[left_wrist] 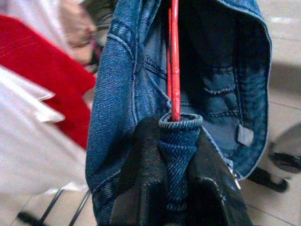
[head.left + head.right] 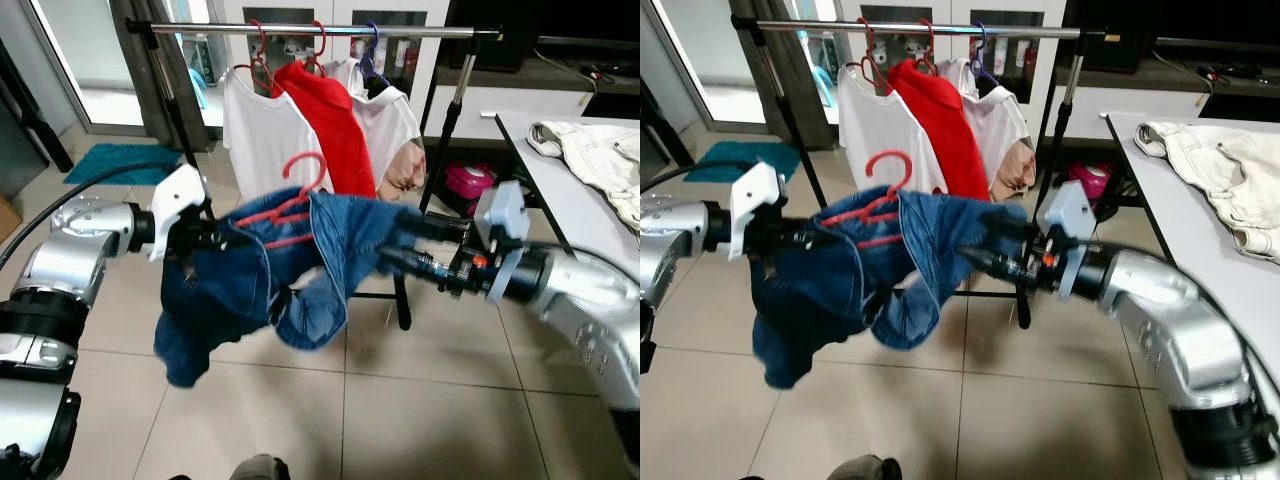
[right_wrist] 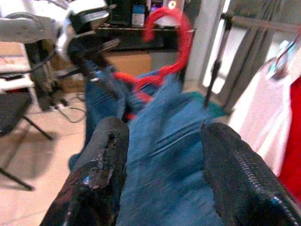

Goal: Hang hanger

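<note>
Two silver arms are reaching forward over a floor of pale beige tiles, in a room where a glass door is letting in daylight at the far left and a teal mat is lying before it. A black-legged garment rack with a chrome rail is standing ahead, carrying a white T-shirt, a bright red shirt and a second white shirt on hangers. A grey table is running along the right side, with a crumpled cream garment lying on it.

The red plastic hanger is hanging in mid-air between the two arms, below and in front of the rail, not touching it. A dark blue denim jacket is draped over it and sagging toward the floor.

The left gripper is clamping a fold of the denim at the hanger's left end; in the left wrist view the red bar is rising straight out of the pinched cloth between the fingers. The right gripper is sitting at the jacket's right side with its fingers spread apart and denim lying between them; the blurred view leaves unclear whether they are pressing the cloth.
</note>
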Motion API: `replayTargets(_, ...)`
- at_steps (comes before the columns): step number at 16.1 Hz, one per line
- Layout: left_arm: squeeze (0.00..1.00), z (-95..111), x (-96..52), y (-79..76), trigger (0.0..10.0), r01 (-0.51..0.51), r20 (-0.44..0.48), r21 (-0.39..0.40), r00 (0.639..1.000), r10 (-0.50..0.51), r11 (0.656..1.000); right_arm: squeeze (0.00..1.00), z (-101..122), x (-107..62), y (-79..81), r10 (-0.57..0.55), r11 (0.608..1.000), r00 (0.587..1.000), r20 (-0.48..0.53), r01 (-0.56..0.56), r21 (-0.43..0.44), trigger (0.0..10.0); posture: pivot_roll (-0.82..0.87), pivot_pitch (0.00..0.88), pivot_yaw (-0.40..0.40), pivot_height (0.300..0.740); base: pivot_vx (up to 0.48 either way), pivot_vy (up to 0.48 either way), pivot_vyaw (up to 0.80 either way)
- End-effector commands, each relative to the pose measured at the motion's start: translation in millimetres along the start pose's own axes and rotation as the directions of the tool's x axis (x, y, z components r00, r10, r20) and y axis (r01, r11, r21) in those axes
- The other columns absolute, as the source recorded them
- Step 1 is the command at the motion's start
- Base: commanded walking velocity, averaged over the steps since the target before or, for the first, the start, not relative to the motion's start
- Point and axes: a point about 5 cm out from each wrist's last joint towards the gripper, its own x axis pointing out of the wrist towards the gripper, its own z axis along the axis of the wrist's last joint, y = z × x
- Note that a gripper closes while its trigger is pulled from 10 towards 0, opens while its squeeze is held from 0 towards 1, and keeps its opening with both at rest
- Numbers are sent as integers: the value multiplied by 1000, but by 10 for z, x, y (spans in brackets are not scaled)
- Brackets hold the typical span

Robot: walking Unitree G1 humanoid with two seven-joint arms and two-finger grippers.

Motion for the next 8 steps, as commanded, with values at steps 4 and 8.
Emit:
replayTargets(4, 0, 198, 50, -82, 0, 147, 88, 75, 984, -154, 986, 1000, 28, 103, -107, 30, 990, 999, -41, -35, -134, 10000, -110, 0, 67, 740, 0, 0, 0)
replayTargets(8, 0, 248, 33, -113, 0, 206, 84, 124, 973, -217, 971, 1000, -46, 170, -69, 163, 974, 981, -104, -177, -139, 10000, -102, 0, 54, 740, 0, 0, 0)
